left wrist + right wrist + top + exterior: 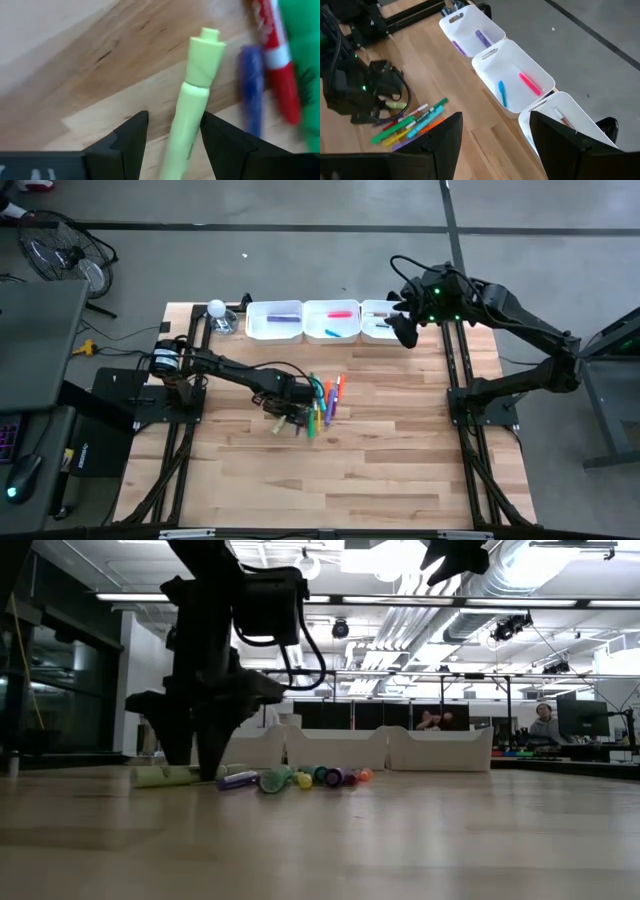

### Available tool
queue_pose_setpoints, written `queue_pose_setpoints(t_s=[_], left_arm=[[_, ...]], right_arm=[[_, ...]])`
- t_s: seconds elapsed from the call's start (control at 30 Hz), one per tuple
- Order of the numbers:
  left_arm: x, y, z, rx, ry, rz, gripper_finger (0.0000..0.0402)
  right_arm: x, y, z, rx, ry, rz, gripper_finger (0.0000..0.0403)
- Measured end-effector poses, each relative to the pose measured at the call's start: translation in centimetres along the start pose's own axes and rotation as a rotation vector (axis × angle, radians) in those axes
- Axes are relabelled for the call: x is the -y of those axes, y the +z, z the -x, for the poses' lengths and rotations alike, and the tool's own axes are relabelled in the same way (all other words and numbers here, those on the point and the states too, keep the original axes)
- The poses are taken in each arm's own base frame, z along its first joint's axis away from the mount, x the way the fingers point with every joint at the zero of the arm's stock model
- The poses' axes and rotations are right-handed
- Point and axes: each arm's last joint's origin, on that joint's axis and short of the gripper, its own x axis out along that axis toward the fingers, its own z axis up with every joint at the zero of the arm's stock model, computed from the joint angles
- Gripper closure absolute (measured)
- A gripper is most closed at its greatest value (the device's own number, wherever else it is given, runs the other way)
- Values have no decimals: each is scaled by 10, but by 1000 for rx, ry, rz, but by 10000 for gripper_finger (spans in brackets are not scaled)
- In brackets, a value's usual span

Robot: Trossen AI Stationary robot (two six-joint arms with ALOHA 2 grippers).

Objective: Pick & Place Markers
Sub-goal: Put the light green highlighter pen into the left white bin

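Observation:
A loose pile of markers [322, 402] in green, orange, blue, red and purple lies on the wooden table's middle. My left gripper [285, 418] is down at the pile's left end, fingers pointing down. It is open, with one finger on either side of a light green marker [192, 100] that lies flat on the wood. The marker also shows in the low view [165, 777]. My right gripper [495, 145] is open and empty, and hangs high over the right-hand white tray [378, 320].
Three white trays stand in a row at the far edge. The left one [470, 30] holds purple markers [482, 37]. The middle one [515, 75] holds a blue marker [502, 93] and a pink one [530, 83]. A red marker [280, 65] and a blue one [252, 85] lie beside the green one.

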Motion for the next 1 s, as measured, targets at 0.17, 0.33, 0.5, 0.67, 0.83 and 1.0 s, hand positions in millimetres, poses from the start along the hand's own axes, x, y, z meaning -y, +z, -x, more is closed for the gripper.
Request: queue_pose_setpoints(t_s=[0.17,0.33,0.5,0.67,0.83,1.0], left_arm=[[-1,-6,-4,-31,46,-140,220],[1,-12,-7,-60,46,-218,220],[4,-18,-8,-50,51,-216,223],[5,-20,-8,-59,50,-184,263],[5,-21,-9,-80,41,-177,321],[5,-21,-9,-83,40,-178,345]], right_arm=[[0,-3,0,-31,-4,19,181],[0,-3,0,-35,-5,20,181],[0,-3,0,-35,-4,27,181],[0,-3,0,-35,-4,27,181],[0,-3,0,-34,-4,31,181],[0,-3,0,-35,-4,38,181]])
